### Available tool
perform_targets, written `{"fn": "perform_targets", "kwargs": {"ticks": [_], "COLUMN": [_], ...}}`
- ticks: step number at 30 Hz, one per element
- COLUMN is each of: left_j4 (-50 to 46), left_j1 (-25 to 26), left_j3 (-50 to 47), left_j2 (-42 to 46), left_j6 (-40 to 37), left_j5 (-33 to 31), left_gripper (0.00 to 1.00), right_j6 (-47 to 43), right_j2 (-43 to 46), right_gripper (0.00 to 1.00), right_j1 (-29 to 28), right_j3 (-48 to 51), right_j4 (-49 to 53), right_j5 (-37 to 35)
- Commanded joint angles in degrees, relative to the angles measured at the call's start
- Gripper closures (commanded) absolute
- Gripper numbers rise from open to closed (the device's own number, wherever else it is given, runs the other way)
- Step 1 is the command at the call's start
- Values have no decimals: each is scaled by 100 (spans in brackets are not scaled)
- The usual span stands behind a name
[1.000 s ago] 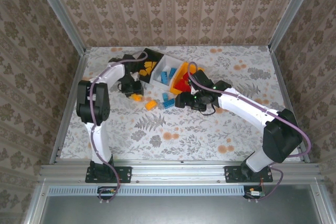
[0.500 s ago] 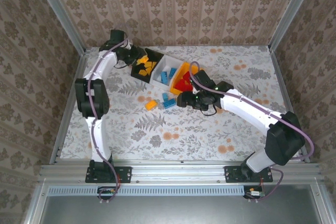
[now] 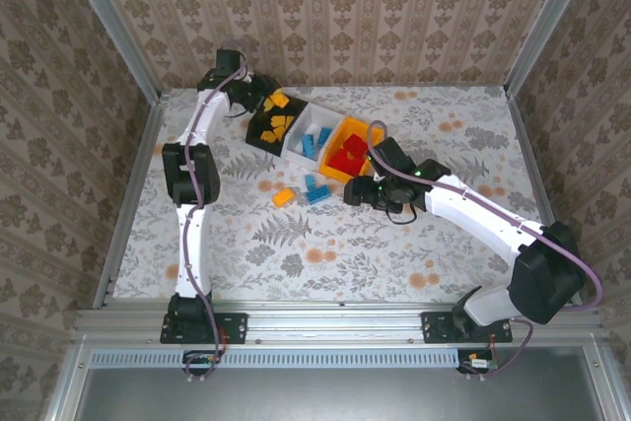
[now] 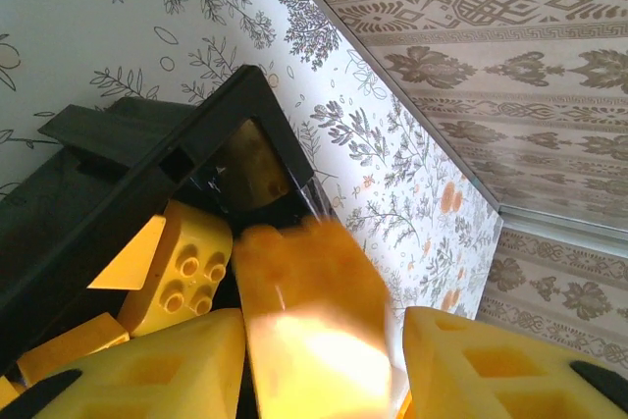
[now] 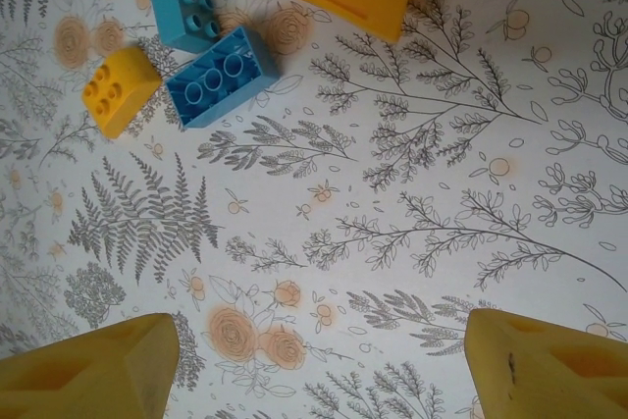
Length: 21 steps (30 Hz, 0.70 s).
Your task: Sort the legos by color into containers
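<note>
Orange-yellow brick blurred, loose inside the parted left gripper over black bin; right gripper wide apart, empty.

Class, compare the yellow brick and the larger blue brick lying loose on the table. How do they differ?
The yellow brick is shorter; the larger blue brick is longer. The yellow brick shows its studs, while the larger blue brick lies underside up, hollow tubes showing. Both lie loose on the table.

I see beige damask-wallpapered walls on three sides, white botanical-print tabletop with orange flowers, grey aluminium rail nearest me, even light.
</note>
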<state>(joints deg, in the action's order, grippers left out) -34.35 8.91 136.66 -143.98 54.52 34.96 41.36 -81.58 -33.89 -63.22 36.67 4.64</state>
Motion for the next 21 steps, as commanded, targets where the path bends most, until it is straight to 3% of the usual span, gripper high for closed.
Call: {"fn": "perform_targets", "kwargs": {"ticks": [1,21], "left_j4": [-212,-793], "left_j1": [-50,-78], "left_j3": [247,91], "left_j2": [-86,379], "left_j6": [111,-726], "left_j5": [143,26], "left_gripper": [51,48], "right_j6": [144,205], "right_j2": [143,129], "right_gripper": [22,21], "right_j1": [31,14], "right_j3": [90,108], "right_j4": [163,-66], "right_j5": [-177,-61]}}
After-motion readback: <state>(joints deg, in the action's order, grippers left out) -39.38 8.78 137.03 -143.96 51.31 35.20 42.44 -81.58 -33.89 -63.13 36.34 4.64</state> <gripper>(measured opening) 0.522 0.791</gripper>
